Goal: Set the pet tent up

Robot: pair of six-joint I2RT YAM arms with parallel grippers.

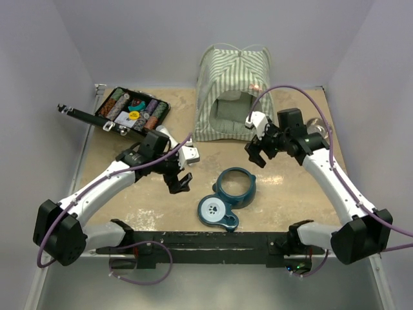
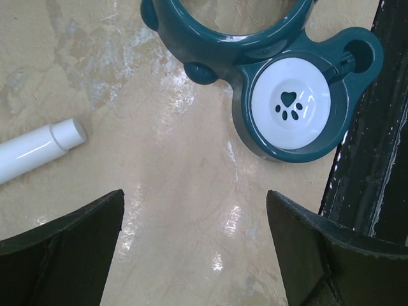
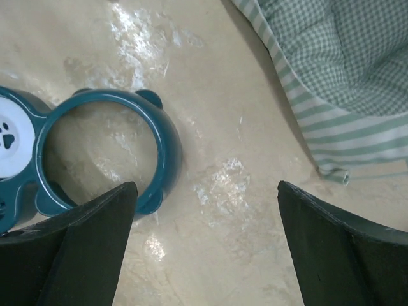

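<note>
The tent [image 1: 232,90] is standing at the twelve o'clock edge of the bench [image 1: 290,194], doorway facing the arms. It is sitting at eleven o'clock from the right pincer [image 1: 257,154], the nearer one. That pincer and the left pincer [image 1: 181,182] are both gaping, empty.

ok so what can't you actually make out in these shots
Top view: inside the pet tent, shadowed under its roof.
Top view: a shiny round object, mostly behind the right arm.
Top view: items in the black case, too small to name.
Left wrist view: the white tube, cut off by the left edge.
Right wrist view: most of the pet tent, beyond the frame.
</note>
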